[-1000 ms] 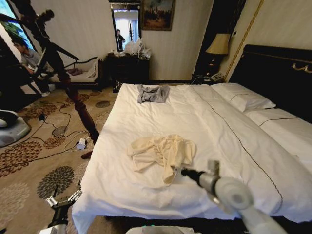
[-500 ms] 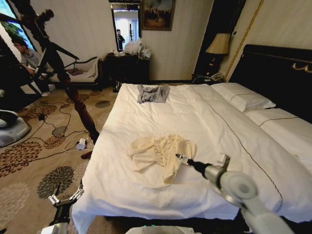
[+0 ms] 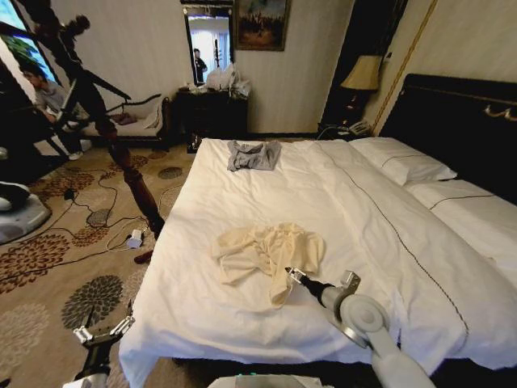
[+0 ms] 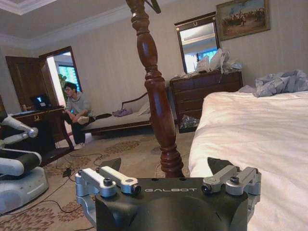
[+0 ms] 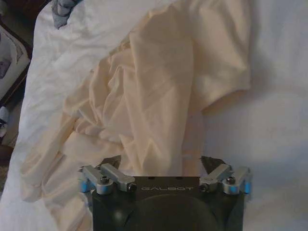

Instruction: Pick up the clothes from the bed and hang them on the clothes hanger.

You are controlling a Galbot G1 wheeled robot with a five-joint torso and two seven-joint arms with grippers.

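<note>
The clothes, a crumpled cream shirt (image 3: 266,249), lie on the near half of the bed (image 3: 347,202), which has white sheets. My right gripper (image 3: 292,275) hovers at the shirt's near right edge, open, with nothing held. In the right wrist view its fingertips (image 5: 111,161) spread wide just above the cream fabric (image 5: 159,96). My left gripper (image 3: 101,333) hangs open and low over the carpet beside the bed's near left corner; its open fingers (image 4: 113,164) show in the left wrist view. I cannot make out the clothes hanger.
A small grey garment (image 3: 253,154) lies at the far end of the bed. A dark turned-wood coat stand (image 3: 121,153) rises left of the bed over cables on the carpet. Pillows (image 3: 401,160) and the black headboard (image 3: 460,121) are on the right.
My right arm has pushed forward and then dropped lower, bringing its gripper to the shirt's near edge. The shirt has not moved. My left gripper has barely shifted.
</note>
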